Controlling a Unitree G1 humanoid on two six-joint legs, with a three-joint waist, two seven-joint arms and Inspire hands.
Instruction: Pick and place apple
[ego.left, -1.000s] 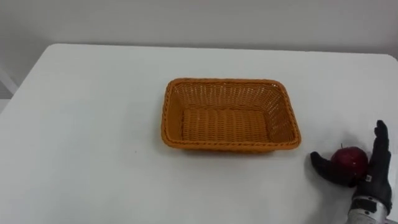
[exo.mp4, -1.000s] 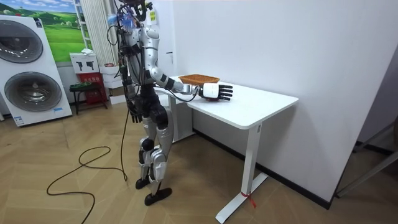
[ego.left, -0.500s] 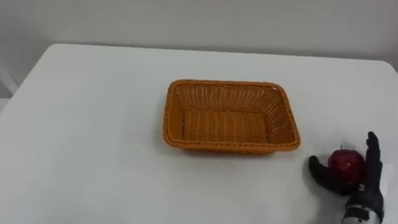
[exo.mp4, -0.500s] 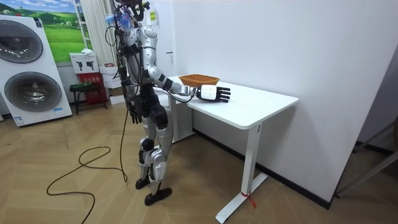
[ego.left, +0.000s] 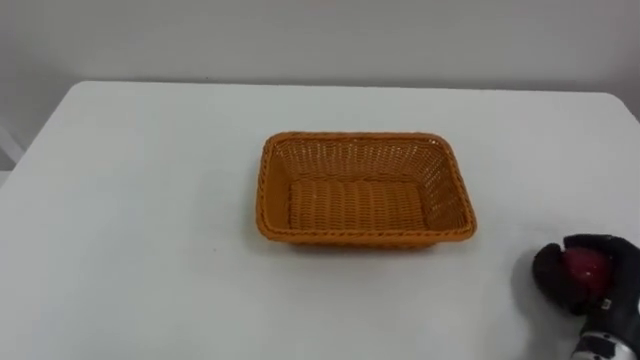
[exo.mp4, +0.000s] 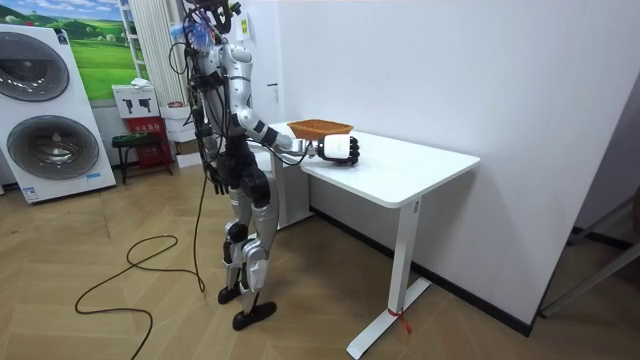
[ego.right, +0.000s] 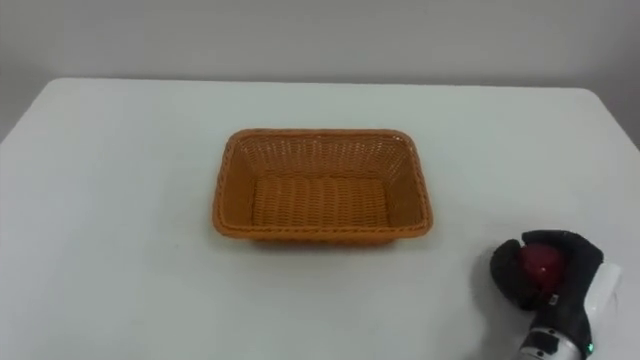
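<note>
- Right robot hand at the near right corner of the counter, fingers curled round the apple. Thumb on its left side, the others over the top, red showing between them.
- Whether the apple rests on the counter or is just off it, I cannot tell; it sits low either way.
- Wicker basket stands empty mid-counter, well apart from the apple, to the left and farther from the robot.
- Room view: the robot stands at the counter's end with its right arm out over the top. Left robot hand hangs by its hip.
- Step in hand, as I judge it: grasp made, with lift and carry to the basket yet to come.
- Risk: slip. The apple is round and smooth, and a loose wrap could let it roll out during the lift. So near the counter's edge, it might go to the floor.
- Risk: a low carry. The apple or the fingers could catch the basket's near right wall. The basket looks light and would probably skid or tip rather than resist.
- Risk: release from too high. The apple may bounce on the woven bottom and hop the shallow rim, so a low release over the middle seems safer.
</note>
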